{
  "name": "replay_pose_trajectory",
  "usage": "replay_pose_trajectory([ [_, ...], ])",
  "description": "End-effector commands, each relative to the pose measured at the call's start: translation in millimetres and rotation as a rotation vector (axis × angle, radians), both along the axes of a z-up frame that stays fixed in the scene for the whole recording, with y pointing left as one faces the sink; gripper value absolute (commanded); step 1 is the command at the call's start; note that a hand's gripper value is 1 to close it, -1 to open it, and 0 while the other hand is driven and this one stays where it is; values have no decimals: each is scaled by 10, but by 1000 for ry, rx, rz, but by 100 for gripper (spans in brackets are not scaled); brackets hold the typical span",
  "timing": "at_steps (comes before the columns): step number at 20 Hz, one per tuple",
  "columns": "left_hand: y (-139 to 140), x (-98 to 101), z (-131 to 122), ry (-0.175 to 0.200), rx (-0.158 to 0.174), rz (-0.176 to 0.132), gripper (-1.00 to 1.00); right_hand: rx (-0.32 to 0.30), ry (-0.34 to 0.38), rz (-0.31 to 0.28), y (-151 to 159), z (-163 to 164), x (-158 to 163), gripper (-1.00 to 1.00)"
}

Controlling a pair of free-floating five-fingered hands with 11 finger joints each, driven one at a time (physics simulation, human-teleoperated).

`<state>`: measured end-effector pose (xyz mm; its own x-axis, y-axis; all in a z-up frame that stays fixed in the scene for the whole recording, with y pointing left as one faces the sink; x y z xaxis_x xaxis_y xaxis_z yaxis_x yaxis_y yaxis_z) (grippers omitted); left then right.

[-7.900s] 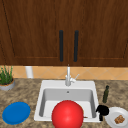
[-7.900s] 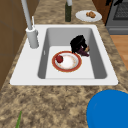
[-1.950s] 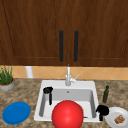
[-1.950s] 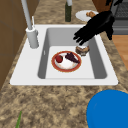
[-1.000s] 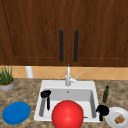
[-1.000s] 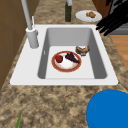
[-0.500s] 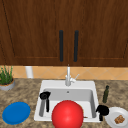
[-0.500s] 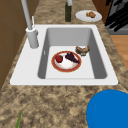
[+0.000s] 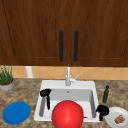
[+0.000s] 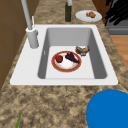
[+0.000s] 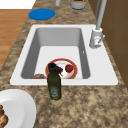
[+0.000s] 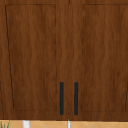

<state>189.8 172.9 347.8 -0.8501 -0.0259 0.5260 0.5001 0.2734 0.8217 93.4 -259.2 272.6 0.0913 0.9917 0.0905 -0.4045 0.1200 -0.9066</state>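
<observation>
My left hand (image 9: 45,93) hangs over the sink's left rim (image 9: 40,105), fingers (image 9: 48,103) straight and pointing down, holding nothing. My right hand (image 9: 102,110) floats at the sink's front right corner, beside the white plate of brown food (image 9: 116,117), fingers relaxed and empty. On the sink floor lies a red-rimmed plate (image 10: 66,66) carrying a red fruit (image 10: 59,58) and a dark purple piece (image 10: 72,57). A small brown item (image 10: 82,50) sits just beyond that plate. A big red round shape (image 9: 67,115) covers the front of the basin in the front view.
A dark green bottle (image 9: 106,94) stands on the counter right of the sink, behind the white plate. A blue plate (image 9: 16,112) lies on the left counter, with a potted plant (image 9: 6,81) behind it. The faucet (image 9: 68,77) rises at the back rim. Closed cabinet doors with black handles (image 12: 61,98) are above.
A hand that was down in the sink beside the red-rimmed plate rose up and out of the left side view. Over the last second my left hand has moved slightly up.
</observation>
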Motion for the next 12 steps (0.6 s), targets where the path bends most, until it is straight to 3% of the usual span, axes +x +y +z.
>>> replay_pose_trajectory([
  [1, -29, 8, -1, 0, -124, 31, -100, 0, 0, 0, 0, 0, 0, 0],
  [7, -50, 10, 16, 9, -210, 25, -100, 0, 0, 0, 0, 0, 0, 0],
  [12, -54, 11, 52, -7, -277, 47, -100, 0, 0, 0, 0, 0, 0, 0],
])
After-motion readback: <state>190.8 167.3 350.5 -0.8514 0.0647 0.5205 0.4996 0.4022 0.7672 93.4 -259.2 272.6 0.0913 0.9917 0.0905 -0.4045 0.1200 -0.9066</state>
